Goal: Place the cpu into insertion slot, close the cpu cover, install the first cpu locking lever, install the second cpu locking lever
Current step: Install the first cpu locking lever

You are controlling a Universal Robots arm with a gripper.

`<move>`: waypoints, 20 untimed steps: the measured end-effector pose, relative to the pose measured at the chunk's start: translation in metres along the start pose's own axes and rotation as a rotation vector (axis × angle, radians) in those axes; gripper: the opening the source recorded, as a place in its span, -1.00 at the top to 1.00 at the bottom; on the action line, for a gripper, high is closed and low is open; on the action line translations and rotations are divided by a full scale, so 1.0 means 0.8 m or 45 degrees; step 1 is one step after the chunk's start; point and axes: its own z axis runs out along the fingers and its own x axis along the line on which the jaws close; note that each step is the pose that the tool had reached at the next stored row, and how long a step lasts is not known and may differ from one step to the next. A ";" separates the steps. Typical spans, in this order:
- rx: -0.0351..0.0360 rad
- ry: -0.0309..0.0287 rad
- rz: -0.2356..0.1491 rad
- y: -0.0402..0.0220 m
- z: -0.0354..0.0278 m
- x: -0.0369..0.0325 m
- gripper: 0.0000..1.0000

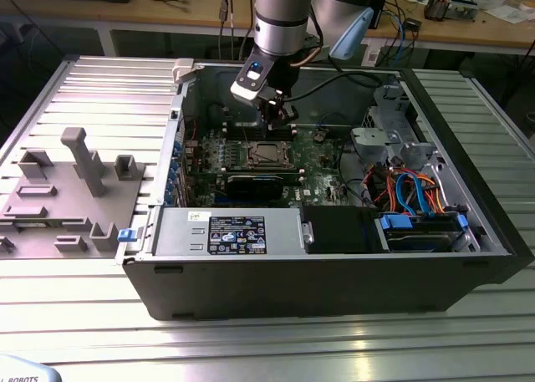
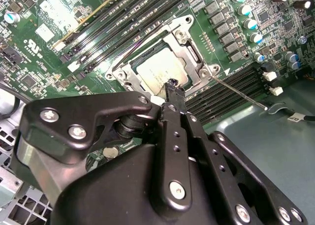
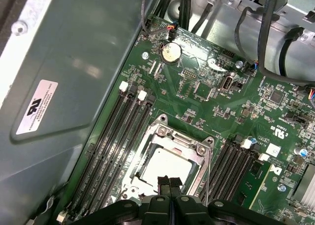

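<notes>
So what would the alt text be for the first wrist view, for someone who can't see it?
Above a green motherboard, the gripper, its two black fingertips pressed together, hangs at the edge of the silver cpu, which the metal cpu cover frames. Black memory slots flank them on both sides.

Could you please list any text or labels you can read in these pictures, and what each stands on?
Nothing is legible enough to quote.
Print on the white sticker on the case wall: too small.
The power supply label: too small.
The motherboard markings: too small.
</notes>
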 end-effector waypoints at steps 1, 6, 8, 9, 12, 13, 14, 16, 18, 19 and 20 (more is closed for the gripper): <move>-0.0001 0.0000 0.000 0.0000 0.0001 0.0000 0.79; 0.0000 0.0000 -0.006 0.0000 0.0002 0.0000 0.79; 0.0000 -0.0001 -0.011 0.0000 0.0002 0.0000 0.79; 0.0000 0.0000 -0.017 0.0000 0.0002 0.0000 0.79; 0.0000 -0.0002 -0.036 0.0000 0.0002 0.0000 0.79; -0.0001 -0.0002 -0.044 0.0000 0.0002 0.0000 0.79; 0.0000 -0.0003 -0.049 0.0000 0.0002 0.0000 0.79; 0.0000 -0.0003 -0.061 0.0000 0.0002 0.0000 0.79; -0.0001 -0.0004 -0.071 0.0000 0.0002 0.0000 0.79; -0.0001 -0.0005 -0.075 0.0000 0.0002 0.0000 0.79; -0.0001 -0.0004 -0.080 0.0000 0.0002 0.0000 0.79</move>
